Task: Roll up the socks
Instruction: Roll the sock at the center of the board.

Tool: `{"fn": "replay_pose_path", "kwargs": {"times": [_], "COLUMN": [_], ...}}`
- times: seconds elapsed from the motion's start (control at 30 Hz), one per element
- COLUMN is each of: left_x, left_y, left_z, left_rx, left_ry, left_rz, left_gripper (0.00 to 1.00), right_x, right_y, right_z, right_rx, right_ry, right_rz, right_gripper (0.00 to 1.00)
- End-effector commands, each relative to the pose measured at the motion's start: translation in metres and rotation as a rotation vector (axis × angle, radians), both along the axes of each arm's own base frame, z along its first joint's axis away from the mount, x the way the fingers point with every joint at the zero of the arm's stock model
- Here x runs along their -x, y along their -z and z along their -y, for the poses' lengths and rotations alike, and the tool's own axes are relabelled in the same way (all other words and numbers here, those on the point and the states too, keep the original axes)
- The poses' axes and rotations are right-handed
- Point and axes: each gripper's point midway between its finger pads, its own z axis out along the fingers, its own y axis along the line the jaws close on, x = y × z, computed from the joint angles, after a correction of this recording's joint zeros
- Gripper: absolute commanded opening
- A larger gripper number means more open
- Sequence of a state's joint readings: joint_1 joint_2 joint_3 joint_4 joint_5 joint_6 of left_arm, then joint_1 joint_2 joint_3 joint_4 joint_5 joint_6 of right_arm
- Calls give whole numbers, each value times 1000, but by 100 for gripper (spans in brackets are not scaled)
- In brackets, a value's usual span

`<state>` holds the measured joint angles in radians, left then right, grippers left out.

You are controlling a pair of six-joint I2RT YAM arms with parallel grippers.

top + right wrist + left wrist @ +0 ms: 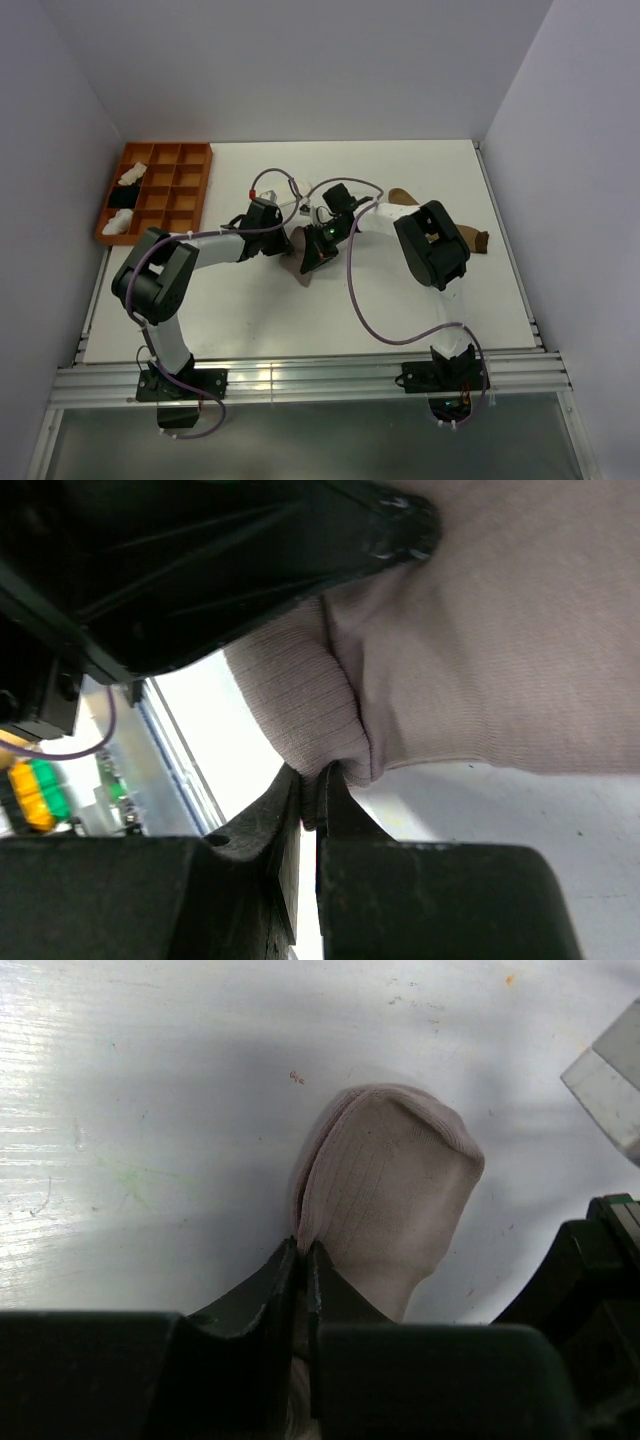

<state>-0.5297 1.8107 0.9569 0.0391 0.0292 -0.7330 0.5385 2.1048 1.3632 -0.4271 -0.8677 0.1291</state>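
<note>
Centrally, L claw [303, 1252] & R claw [312, 777] tight on pale sock [385, 1170].

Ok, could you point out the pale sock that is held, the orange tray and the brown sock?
Pale sock [390, 1190]: left wrist view, middle of the ribbed folded part.
Orange tray [170, 147]: top external view, far rim.
Brown sock [401, 195]: top external view, its uncovered far end.
</note>
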Motion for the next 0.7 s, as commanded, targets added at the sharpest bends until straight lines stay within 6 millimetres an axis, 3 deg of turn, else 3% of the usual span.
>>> {"fn": "replay_pose_path", "kwargs": {"times": [0.0,0.27,0.67], "left_x": [21,18,18], "left_y": [16,8,7], "left_z": [-12,-5,13], "left_rx": [-70,-51,-60], "left_ry": [27,48,99], "left_rz": [-54,-9,11], "left_gripper": [14,20,21], "right_x": [0,-9,-19], "right_y": [14,38,38], "right_z": [7,15,17], "right_rx": [2,60,116], "right_ry": [39,62,81], "right_rz": [-65,-101,-85], "right_gripper": [0,0,2]}}
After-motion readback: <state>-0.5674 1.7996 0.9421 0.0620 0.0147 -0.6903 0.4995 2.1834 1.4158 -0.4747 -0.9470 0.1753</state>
